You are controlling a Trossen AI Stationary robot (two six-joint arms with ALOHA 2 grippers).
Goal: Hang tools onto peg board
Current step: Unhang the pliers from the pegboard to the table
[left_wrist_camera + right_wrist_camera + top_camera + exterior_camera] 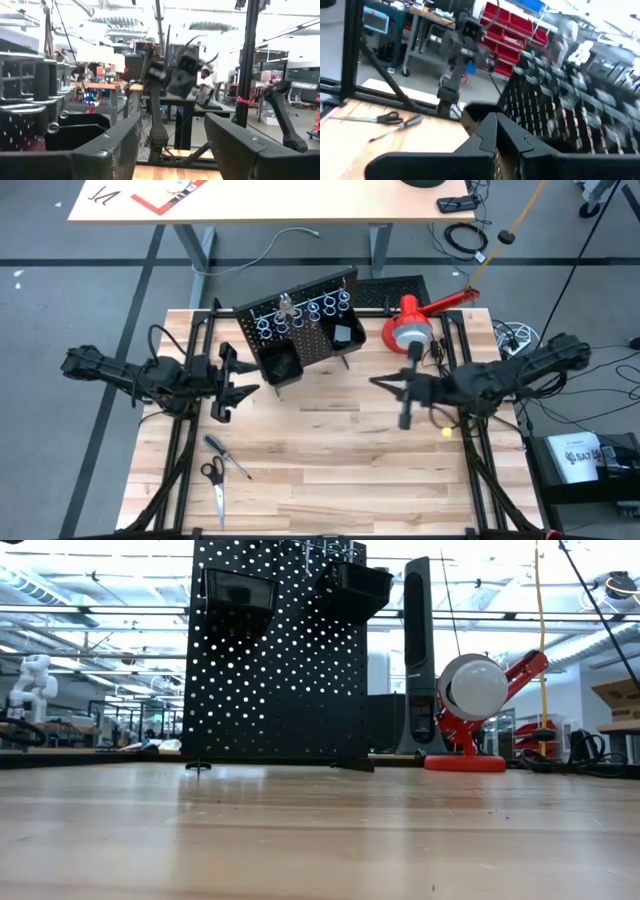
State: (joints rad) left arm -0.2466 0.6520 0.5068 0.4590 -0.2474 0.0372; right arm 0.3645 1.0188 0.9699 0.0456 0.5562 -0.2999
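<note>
The black peg board (300, 330) stands upright and slanted at the table's far middle, with silver rings along its top and two black bins (240, 590) on its face. A small silver tool (285, 305) hangs among the rings. Black-handled scissors (213, 480) and a thin screwdriver (228, 457) lie flat on the wood near the left front; the right wrist view shows the scissors (375, 118) and the screwdriver (397, 126) too. My left gripper (232, 385) hovers open just left of the board, nothing between its fingers (115, 145). My right gripper (376, 382) is shut and bare, right of the board, above the table.
A red-and-white lamp (410, 330) stands right of the board, with a flat black slotted panel (390, 288) behind it. A small yellow piece (447, 432) lies by the right arm. Bare wood spreads across the table's middle and front (340, 470).
</note>
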